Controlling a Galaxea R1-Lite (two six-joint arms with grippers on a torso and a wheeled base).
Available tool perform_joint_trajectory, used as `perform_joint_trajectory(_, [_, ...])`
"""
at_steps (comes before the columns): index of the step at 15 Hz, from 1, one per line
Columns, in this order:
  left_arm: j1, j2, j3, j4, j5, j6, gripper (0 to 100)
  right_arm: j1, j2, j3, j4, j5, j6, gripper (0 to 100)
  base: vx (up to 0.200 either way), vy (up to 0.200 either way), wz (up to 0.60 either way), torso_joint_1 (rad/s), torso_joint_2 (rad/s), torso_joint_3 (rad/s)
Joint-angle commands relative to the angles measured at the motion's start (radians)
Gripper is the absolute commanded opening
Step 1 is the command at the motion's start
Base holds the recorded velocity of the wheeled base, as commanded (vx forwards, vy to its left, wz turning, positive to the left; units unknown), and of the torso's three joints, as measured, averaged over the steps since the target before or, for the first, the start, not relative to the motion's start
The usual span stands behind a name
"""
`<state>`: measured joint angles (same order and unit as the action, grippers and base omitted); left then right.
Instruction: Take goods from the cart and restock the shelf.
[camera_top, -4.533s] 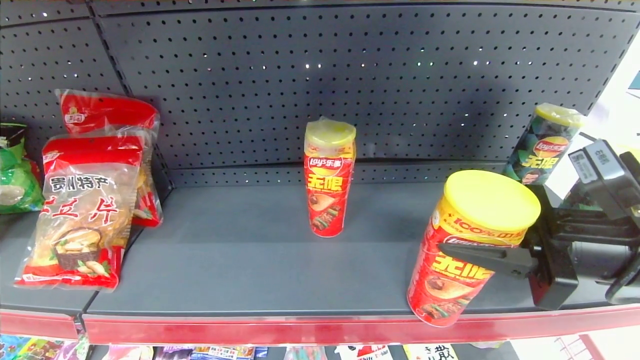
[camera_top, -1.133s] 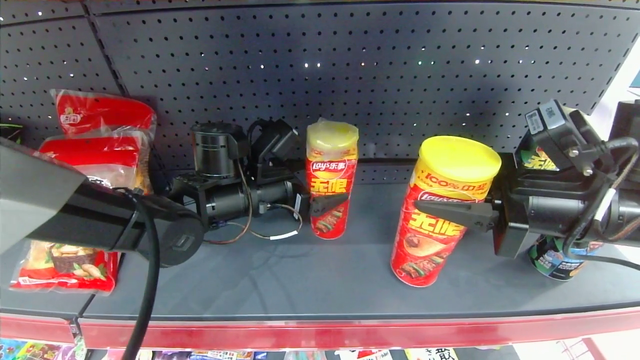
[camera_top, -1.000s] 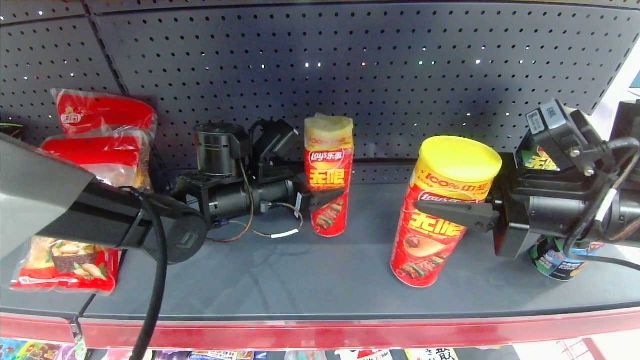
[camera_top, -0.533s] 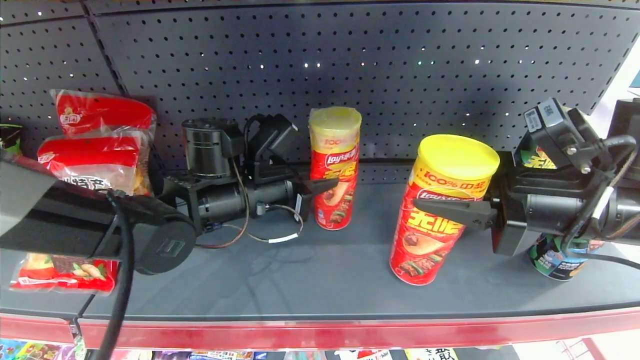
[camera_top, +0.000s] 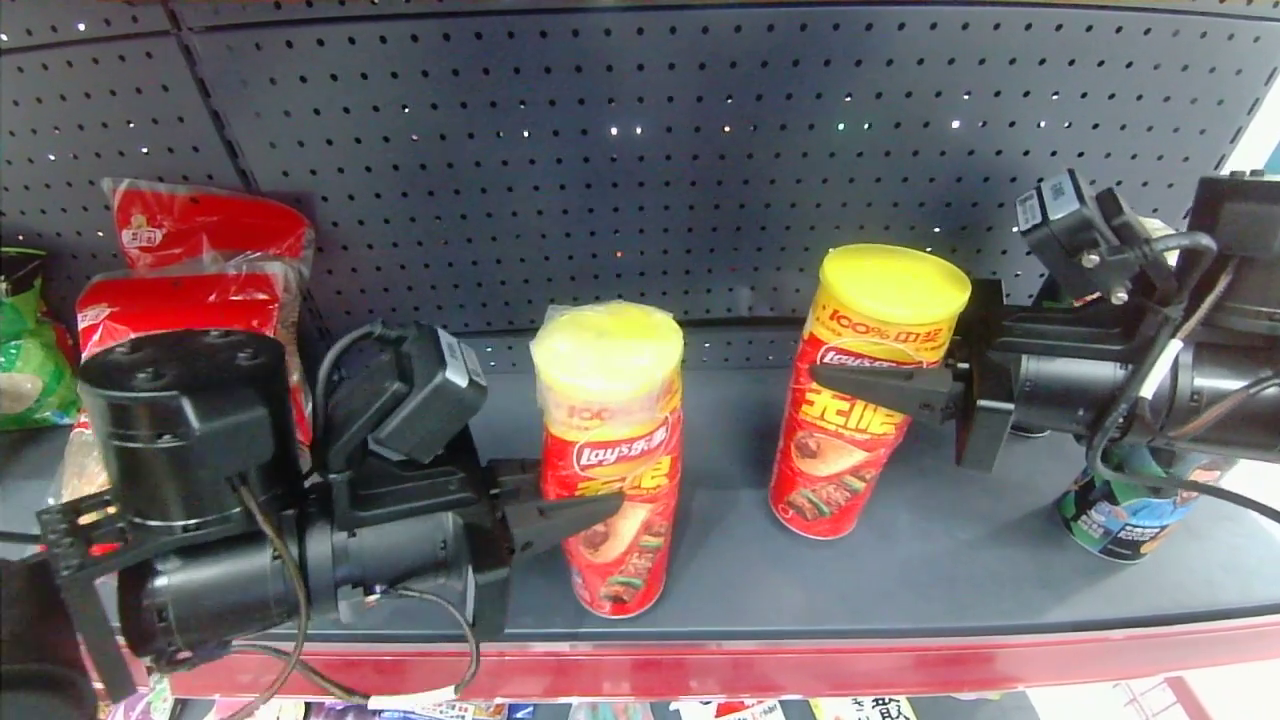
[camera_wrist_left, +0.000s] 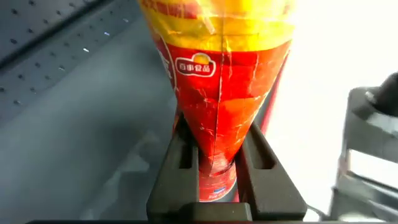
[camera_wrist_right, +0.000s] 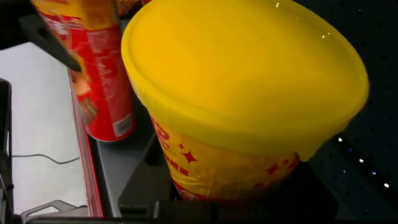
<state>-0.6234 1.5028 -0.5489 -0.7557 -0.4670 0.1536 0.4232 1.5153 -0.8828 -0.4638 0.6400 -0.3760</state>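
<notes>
On the shelf (camera_top: 900, 570), near its front edge, the left gripper (camera_top: 600, 505) has its fingers closed on the middle of a film-wrapped chip can (camera_top: 608, 450). Farther back, the right gripper (camera_top: 850, 385) clamps a second chip can (camera_top: 850, 470) below its yellow lid (camera_top: 893, 283), tilted a little. A green can (camera_top: 1125, 515) stands nearby on the right. Both red tubes are probably light, thin-walled and tall, so they would dent or tip easily. The film looks slick, so a moderate mid-body squeeze suits best.
</notes>
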Motion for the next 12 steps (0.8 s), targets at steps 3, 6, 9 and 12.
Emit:
perform_joint_trajectory(3, [-0.004, -0.015, 0.017, -0.004, -0.024, -0.002, 0, 0.006, 0.017, -0.018, 0.001, -0.013, 0.002, 0, 0.000, 0.000, 0.00, 0.000, 0.00, 0.000])
perform_joint_trajectory(6, [-0.006, 0.068, -0.054, -0.004, -0.030, -0.002, 0, 0.008, 0.020, -0.031, 0.001, -0.013, 0.005, 0, 0.000, 0.000, 0.00, 0.000, 0.00, 0.000])
perform_joint_trajectory(9, [-0.027, 0.149, -0.135, -0.008, -0.032, -0.002, 0, 0.008, 0.028, -0.053, 0.001, -0.014, 0.012, 0, 0.000, 0.000, 0.00, 0.000, 0.00, 0.000])
perform_joint_trajectory(12, [-0.062, 0.183, -0.147, -0.010, -0.036, 0.000, 0, 0.005, 0.031, -0.058, 0.001, -0.013, 0.012, 0, 0.000, 0.000, 0.00, 0.000, 0.00, 0.000])
